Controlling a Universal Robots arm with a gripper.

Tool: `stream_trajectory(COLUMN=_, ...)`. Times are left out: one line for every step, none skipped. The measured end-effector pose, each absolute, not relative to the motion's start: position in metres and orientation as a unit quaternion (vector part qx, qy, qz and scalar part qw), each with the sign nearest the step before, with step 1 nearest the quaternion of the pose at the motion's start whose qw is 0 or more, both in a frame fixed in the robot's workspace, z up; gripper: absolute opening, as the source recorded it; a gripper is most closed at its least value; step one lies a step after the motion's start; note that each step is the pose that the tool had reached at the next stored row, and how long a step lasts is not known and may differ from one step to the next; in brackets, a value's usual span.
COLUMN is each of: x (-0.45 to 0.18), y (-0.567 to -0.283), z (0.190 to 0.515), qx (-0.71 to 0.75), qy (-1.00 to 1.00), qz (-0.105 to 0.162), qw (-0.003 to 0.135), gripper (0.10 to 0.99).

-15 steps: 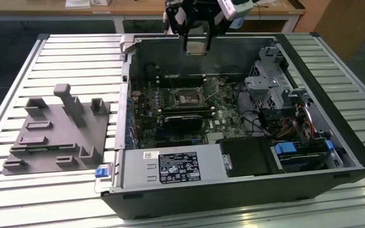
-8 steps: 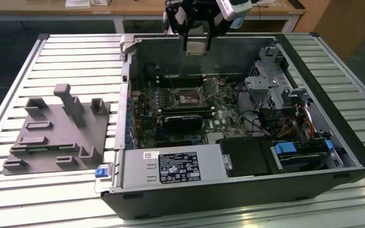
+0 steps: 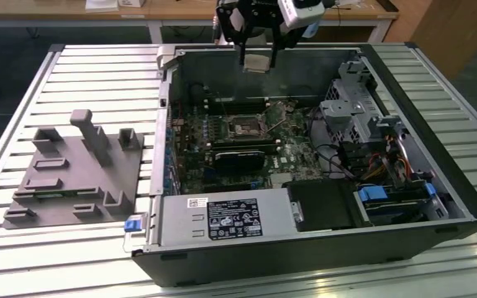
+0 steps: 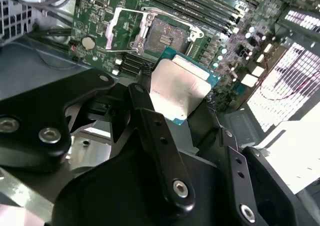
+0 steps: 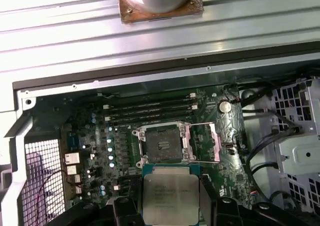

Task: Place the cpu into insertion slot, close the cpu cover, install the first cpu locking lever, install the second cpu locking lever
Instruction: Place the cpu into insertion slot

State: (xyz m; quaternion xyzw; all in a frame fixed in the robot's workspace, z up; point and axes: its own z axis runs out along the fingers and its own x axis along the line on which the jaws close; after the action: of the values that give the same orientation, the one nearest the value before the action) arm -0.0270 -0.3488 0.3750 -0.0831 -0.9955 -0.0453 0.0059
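Observation:
The cpu (image 3: 256, 63), a flat square chip with a silver-grey top, hangs above the open computer case, and my gripper (image 3: 258, 61) is shut on its edges. In both wrist views the cpu (image 4: 180, 88) (image 5: 170, 193) sits between my black fingers (image 4: 145, 101) (image 5: 125, 208). The insertion slot (image 3: 246, 128) (image 4: 170, 33) (image 5: 162, 143) lies open and empty on the green board, well below the chip. The cpu cover (image 4: 122, 31) (image 5: 202, 142), a silvery frame, is swung back beside the slot.
The case (image 3: 437, 186) lies on a slatted metal table. Inside are a black card (image 3: 238, 158), a power supply (image 3: 222, 217), a drive cage (image 3: 350, 105) with cables, and memory slots (image 5: 150, 111). A grey fixture block (image 3: 72, 167) stands at the exterior view's left.

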Motion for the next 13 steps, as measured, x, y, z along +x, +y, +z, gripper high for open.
stream_trajectory(x=-0.027, y=-0.3488, z=0.3749, qx=-0.091, qy=-0.995, qz=-0.045, qw=0.006, gripper=0.541)
stream_trajectory(x=-0.027, y=-0.3488, z=0.3748, qx=-0.098, qy=-0.994, qz=-0.045, qw=0.005, gripper=0.541)
stream_trajectory(x=-0.027, y=-0.3488, z=0.3746, qx=-0.104, qy=-0.994, qz=-0.045, qw=0.005, gripper=0.541)
stream_trajectory(x=-0.027, y=-0.3488, z=0.3745, qx=-0.11, qy=-0.993, qz=-0.045, qw=0.005, gripper=0.541)
stream_trajectory(x=-0.027, y=-0.3488, z=0.3744, qx=-0.116, qy=-0.992, qz=-0.045, qw=0.004, gripper=0.541)
stream_trajectory(x=-0.027, y=-0.3488, z=0.3742, qx=-0.121, qy=-0.992, qz=-0.045, qw=0.004, gripper=0.541)
stream_trajectory(x=-0.027, y=-0.3488, z=0.3741, qx=-0.127, qy=-0.991, qz=-0.045, qw=0.004, gripper=0.541)
stream_trajectory(x=-0.027, y=-0.3488, z=0.374, qx=-0.134, qy=-0.99, qz=-0.045, qw=0.004, gripper=0.541)
stream_trajectory(x=-0.027, y=-0.3488, z=0.3738, qx=-0.14, qy=-0.989, qz=-0.045, qw=0.003, gripper=0.541)
stream_trajectory(x=-0.027, y=-0.3488, z=0.3737, qx=-0.147, qy=-0.988, qz=-0.045, qw=0.003, gripper=0.541)
stream_trajectory(x=-0.027, y=-0.3488, z=0.3736, qx=-0.153, qy=-0.987, qz=-0.045, qw=0.003, gripper=0.541)
stream_trajectory(x=-0.027, y=-0.3488, z=0.3734, qx=-0.159, qy=-0.986, qz=-0.045, qw=0.002, gripper=0.541)
stream_trajectory(x=-0.027, y=-0.3488, z=0.3733, qx=-0.164, qy=-0.985, qz=-0.045, qw=0.002, gripper=0.541)
